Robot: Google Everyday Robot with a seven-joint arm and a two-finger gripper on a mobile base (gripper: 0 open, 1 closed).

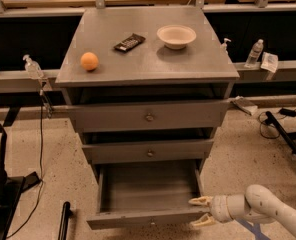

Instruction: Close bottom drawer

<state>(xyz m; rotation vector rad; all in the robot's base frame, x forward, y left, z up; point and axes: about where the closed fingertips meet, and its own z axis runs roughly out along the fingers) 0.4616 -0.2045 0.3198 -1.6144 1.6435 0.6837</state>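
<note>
The bottom drawer [148, 218] of the grey cabinet is pulled far out, its empty inside showing. Its flat front faces me at the lower edge of the view. My gripper [200, 210] comes in from the lower right on a white arm. Its two pale fingers are spread apart, one above and one below the right end of the drawer front, close to or touching that corner. It holds nothing.
The top drawer [149, 115] and middle drawer [149, 151] stand slightly out. On the cabinet top lie an orange [89, 61], a dark snack bar [129, 42] and a white bowl [176, 36]. A black stand [3, 184] is at left; bottles [253, 53] and cables lie at right.
</note>
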